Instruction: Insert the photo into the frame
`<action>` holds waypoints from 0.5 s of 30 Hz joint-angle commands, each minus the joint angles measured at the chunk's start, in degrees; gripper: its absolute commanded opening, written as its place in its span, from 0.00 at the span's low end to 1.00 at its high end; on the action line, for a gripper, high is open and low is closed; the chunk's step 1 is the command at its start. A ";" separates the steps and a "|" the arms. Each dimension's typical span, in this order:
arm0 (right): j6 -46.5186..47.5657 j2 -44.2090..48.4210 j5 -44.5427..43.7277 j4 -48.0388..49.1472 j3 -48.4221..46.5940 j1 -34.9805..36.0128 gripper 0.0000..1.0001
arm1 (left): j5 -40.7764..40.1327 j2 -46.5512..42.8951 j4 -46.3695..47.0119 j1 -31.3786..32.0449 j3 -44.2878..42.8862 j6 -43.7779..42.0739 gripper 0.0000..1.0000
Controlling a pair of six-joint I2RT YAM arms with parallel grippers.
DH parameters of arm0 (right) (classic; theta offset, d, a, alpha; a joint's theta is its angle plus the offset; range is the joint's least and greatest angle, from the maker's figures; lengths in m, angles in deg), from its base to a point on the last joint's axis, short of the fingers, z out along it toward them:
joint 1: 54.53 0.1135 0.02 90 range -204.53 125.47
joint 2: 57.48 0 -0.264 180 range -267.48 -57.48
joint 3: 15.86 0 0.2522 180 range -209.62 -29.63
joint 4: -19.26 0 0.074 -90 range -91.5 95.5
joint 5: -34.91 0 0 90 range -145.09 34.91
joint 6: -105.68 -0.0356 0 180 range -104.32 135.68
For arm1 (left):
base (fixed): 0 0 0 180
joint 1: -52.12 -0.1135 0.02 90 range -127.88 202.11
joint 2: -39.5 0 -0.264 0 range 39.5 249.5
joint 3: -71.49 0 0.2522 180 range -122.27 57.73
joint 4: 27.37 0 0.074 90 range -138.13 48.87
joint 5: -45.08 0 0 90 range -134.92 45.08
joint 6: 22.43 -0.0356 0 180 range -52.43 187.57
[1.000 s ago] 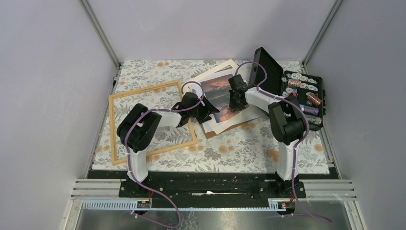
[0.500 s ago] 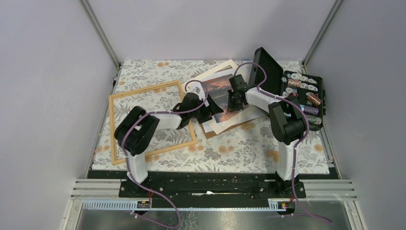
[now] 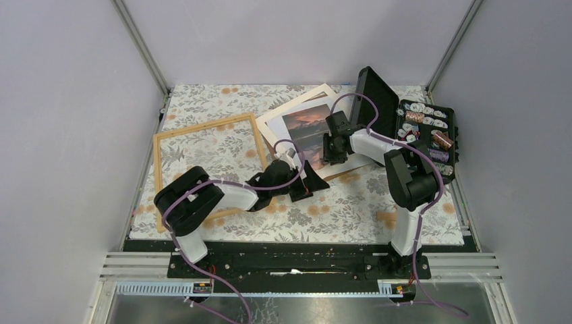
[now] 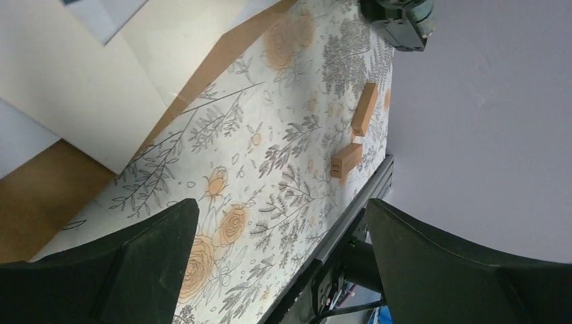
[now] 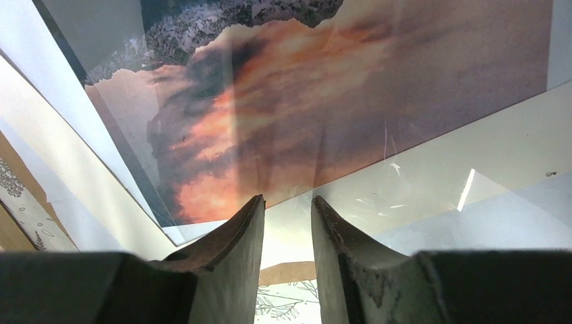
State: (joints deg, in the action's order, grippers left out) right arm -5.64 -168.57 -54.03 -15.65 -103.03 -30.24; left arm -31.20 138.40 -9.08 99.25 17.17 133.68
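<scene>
Top external: frame point(image 3: 202, 126) is lying flat on the floral cloth point(image 3: 337, 209), left of the left gripper point(image 3: 307, 187), whose fingers are standing wide apart, gripping nothing. A wooden block point(image 4: 346, 160) ahead of it is showing "13". Photo point(image 3: 307, 128) is lying under the right gripper point(image 3: 329, 158), whose fingers are sitting narrowly apart at the white border; contact unclear. Black case point(image 3: 425, 131) is standing open to that gripper's right.
</scene>
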 commanded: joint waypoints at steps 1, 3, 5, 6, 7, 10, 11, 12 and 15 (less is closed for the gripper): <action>2.58 -1.04 -2.78 -1.39 0.79 -0.30 0.39 | -6.90 3.40 11.14 1.19 2.03 4.56 0.99; 2.56 -0.79 -2.28 -1.00 1.12 -0.39 0.39 | -8.48 5.23 11.31 1.68 1.72 4.49 0.99; 2.66 -0.25 -1.75 -0.52 1.47 -0.39 0.39 | -9.64 6.80 11.62 1.95 1.17 3.76 0.99; 2.64 0.07 -1.80 -0.36 1.65 -0.39 0.39 | -9.78 7.59 11.63 1.99 0.78 3.69 0.99; 2.66 0.42 -1.73 -0.20 1.80 -0.43 0.39 | -10.03 8.23 11.94 2.06 0.57 3.68 0.99; 2.54 0.76 -1.22 0.22 2.17 -0.55 0.39 | -10.91 9.47 13.23 2.25 0.36 3.99 0.99; 2.51 0.68 -1.20 0.23 2.06 -0.51 0.39 | -11.30 9.73 12.87 2.34 0.06 4.06 0.99; 2.45 0.53 -1.18 0.23 1.96 -0.62 0.39 | -11.84 9.93 11.99 2.46 -0.41 4.03 0.99; 2.48 0.43 -1.18 0.23 1.94 -0.64 0.39 | -13.45 10.29 9.37 2.85 -1.98 3.73 0.99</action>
State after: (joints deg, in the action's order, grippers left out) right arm -4.48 -168.19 -53.90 -14.73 -102.29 -30.22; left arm -40.32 146.96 3.38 101.48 17.15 138.18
